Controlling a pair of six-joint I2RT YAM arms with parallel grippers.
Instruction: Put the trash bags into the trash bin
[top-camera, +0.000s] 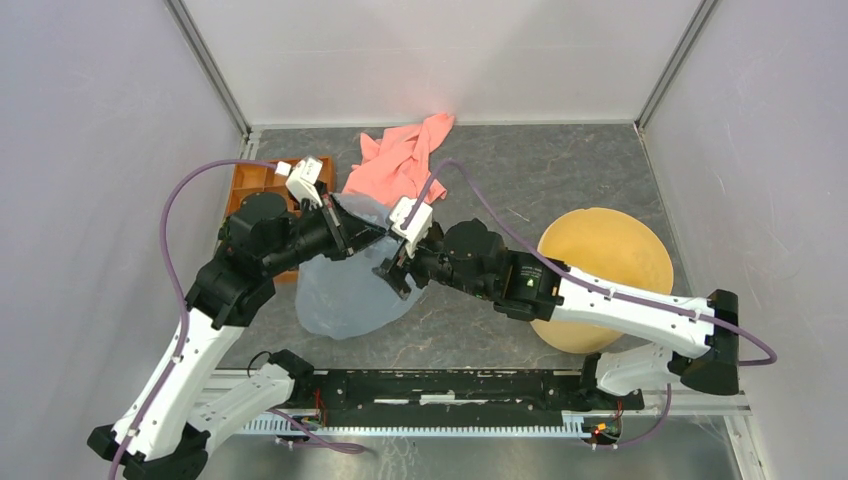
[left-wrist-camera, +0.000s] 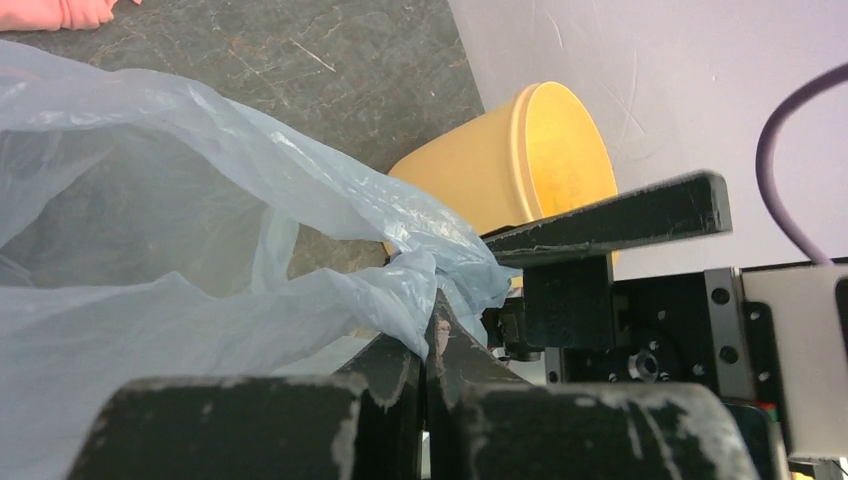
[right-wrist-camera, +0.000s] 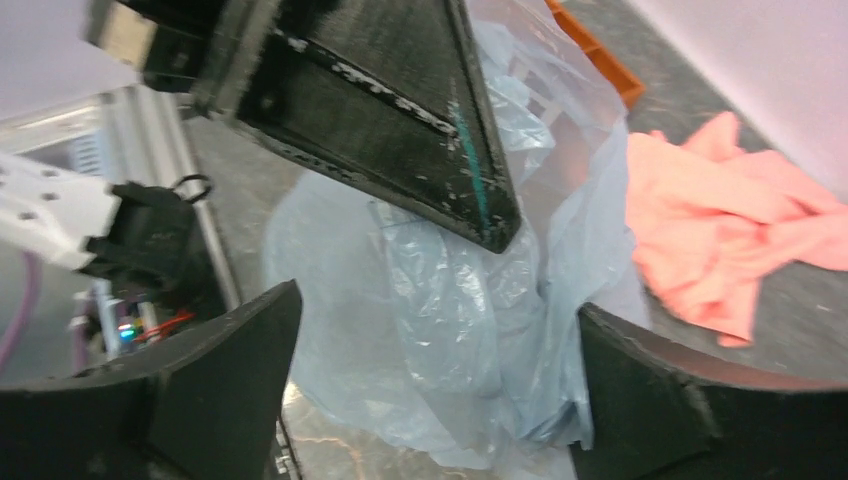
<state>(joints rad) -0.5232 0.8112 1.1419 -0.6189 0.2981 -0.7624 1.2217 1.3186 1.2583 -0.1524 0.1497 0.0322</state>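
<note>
The trash bag is a pale bluish translucent film, spread and hanging over the table's middle left. My left gripper is shut on its upper edge; the left wrist view shows the film pinched between the closed jaws. My right gripper is open at the bag's right side. In the right wrist view the crinkled film hangs between its spread fingers, which do not grip it. The cream-yellow trash bin is at the right, partly behind the right arm, and also shows in the left wrist view.
A salmon-pink cloth lies at the back centre, just behind the bag; it also shows in the right wrist view. An orange compartmented tray sits at the back left under the left arm. Walls close in on three sides.
</note>
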